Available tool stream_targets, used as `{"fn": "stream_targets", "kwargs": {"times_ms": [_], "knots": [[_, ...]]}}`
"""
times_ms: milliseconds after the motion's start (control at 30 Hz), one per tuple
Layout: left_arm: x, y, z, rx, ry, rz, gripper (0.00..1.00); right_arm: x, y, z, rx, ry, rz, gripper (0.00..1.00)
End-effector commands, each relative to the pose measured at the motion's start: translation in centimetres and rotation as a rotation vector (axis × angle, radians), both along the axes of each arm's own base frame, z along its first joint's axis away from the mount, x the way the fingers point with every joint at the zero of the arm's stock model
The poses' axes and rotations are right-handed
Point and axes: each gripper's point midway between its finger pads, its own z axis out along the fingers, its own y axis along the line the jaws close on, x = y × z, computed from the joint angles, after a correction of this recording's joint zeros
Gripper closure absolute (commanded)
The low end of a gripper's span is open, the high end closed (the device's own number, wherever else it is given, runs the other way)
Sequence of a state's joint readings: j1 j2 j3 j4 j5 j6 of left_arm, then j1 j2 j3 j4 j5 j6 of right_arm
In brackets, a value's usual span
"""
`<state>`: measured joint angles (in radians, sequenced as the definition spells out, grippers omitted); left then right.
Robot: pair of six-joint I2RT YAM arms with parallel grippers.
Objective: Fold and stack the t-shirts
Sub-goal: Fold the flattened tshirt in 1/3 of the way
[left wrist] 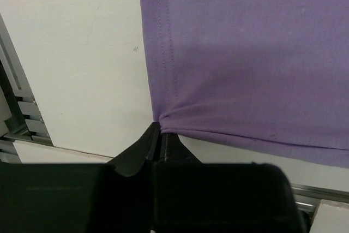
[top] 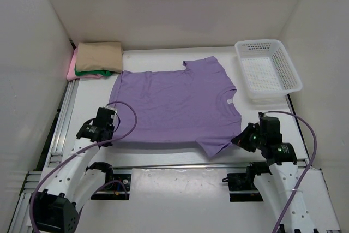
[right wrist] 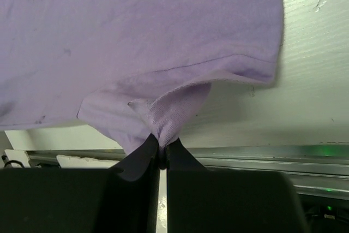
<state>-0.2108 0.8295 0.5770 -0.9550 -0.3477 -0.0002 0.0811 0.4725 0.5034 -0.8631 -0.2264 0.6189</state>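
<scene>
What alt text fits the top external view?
Lavender t-shirt spread flat on the table, left gripper pinching its hem corner, right gripper its near sleeve. Folded tan shirt, green shirt and pink shirt stacked far left; white basket far right.

The lavender shirt (top: 174,105) is soft matt cloth, the table (top: 158,57) smooth, the basket (top: 265,72) plastic mesh.

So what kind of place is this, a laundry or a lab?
Probably a robotics test bench, not a laundry: white walls box in a table, the left gripper and right gripper pinch a lavender t-shirt, near a folded stack.
</scene>
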Motion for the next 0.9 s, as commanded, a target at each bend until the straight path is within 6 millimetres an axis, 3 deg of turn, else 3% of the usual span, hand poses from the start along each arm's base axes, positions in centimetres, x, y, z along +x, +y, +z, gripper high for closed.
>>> {"fn": "stream_targets", "kwargs": {"times_ms": [0,67,100,233,267,333,367,400,433,467,533,733,867], "knots": [[0.8,-0.2,0.5,-0.012,-0.013,0.004,0.9,2.3,-0.4,2.4,-0.025,-0.07,-0.024,1.0],[2.2,0.0,0.7,0.014,-0.024,0.016,0.9,4.6,-0.3,3.3,-0.036,-0.094,-0.009,1.0],[3.9,-0.1,1.2,0.014,-0.075,0.022,0.9,5.5,-0.3,2.7,-0.053,-0.06,0.009,1.0],[7.6,-0.1,1.2,0.054,-0.094,0.043,0.9,10.6,-0.4,3.4,-0.109,-0.091,0.047,1.0],[8.2,-0.2,0.4,0.064,-0.052,0.041,0.9,11.5,-0.4,2.4,-0.123,-0.042,0.064,1.0],[10.6,-0.7,1.5,0.059,-0.075,0.042,0.9,13.9,-0.4,3.7,-0.148,-0.072,0.095,1.0],[11.1,-0.8,0.7,0.067,-0.037,0.041,0.9,14.8,-0.5,3.6,-0.164,-0.073,0.099,1.0],[12.6,-1.1,1.5,0.061,-0.066,0.042,0.9,15.4,-0.5,2.6,-0.171,-0.032,0.11,1.0],[13.1,-1.0,1.4,0.073,-0.06,0.047,0.9,16.6,-0.7,3.3,-0.176,-0.047,0.107,1.0],[13.8,-0.9,0.7,0.093,-0.039,0.052,0.9,17.4,-0.7,2.4,-0.185,-0.024,0.12,1.0],[15.2,-0.6,0.8,0.111,-0.045,0.07,0.9,18.4,-0.9,1.9,-0.199,-0.007,0.126,1.0],[16.9,0.9,-0.4,0.212,-0.011,0.113,0.9,21.3,-0.6,0.7,-0.204,0.032,0.152,1.0],[18.2,0.7,-0.7,0.212,-0.011,0.114,0.9,22.8,-0.5,-0.4,-0.209,0.058,0.163,1.0]]}}
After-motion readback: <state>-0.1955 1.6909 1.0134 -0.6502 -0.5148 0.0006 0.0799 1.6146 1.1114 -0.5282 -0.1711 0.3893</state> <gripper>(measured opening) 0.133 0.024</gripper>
